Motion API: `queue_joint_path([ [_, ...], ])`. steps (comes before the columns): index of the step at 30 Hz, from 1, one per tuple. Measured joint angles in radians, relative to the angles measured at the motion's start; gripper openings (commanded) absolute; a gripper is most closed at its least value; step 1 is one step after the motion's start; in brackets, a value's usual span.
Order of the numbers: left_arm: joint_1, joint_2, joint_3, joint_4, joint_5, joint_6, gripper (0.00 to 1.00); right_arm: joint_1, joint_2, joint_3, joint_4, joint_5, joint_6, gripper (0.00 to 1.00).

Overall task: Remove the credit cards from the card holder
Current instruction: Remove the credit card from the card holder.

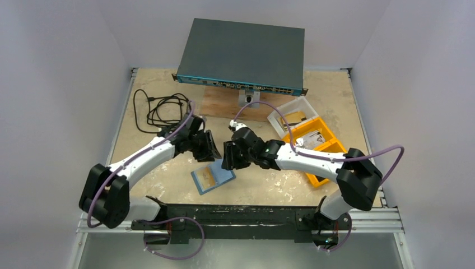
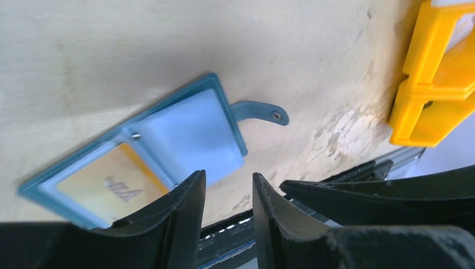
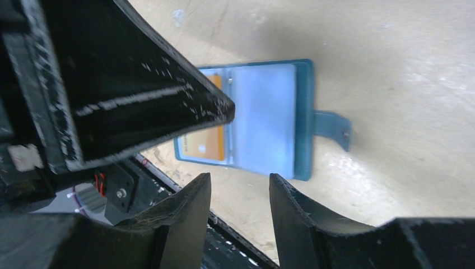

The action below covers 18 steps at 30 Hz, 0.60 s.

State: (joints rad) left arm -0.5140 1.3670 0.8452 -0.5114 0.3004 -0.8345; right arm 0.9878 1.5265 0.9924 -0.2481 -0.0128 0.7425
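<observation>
The teal-blue card holder (image 1: 213, 179) lies open and flat on the table near the front edge. A gold credit card (image 2: 106, 185) sits inside its left clear pocket. The right pocket (image 2: 193, 131) looks pale, and the snap tab (image 2: 263, 112) sticks out sideways. My left gripper (image 2: 228, 180) hovers open above the holder's far edge, with nothing between its fingers. My right gripper (image 3: 240, 180) is also open and empty, a little short of the card holder (image 3: 269, 120). In the top view the left gripper (image 1: 215, 155) and the right gripper (image 1: 226, 164) stand close together over the holder's far edge.
An orange bin (image 1: 317, 147) and a clear plastic tub (image 1: 292, 114) stand at the right. The orange bin's corner (image 2: 428, 84) is close in the left wrist view. A dark network switch (image 1: 242, 54) rests on a wood board (image 1: 221, 104) at the back, with a black cable (image 1: 159, 109) at left.
</observation>
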Motion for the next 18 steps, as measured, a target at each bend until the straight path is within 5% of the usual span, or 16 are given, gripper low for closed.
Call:
queue_joint_path([
  [8,0.132,-0.175,-0.159,-0.096,-0.080,-0.009,0.18,0.039,0.141,0.082,0.056,-0.093,-0.022,0.42],
  [18,0.135,-0.217,-0.248,-0.134,-0.093,-0.022,0.07,0.040,0.332,0.126,0.122,-0.187,-0.029,0.41],
])
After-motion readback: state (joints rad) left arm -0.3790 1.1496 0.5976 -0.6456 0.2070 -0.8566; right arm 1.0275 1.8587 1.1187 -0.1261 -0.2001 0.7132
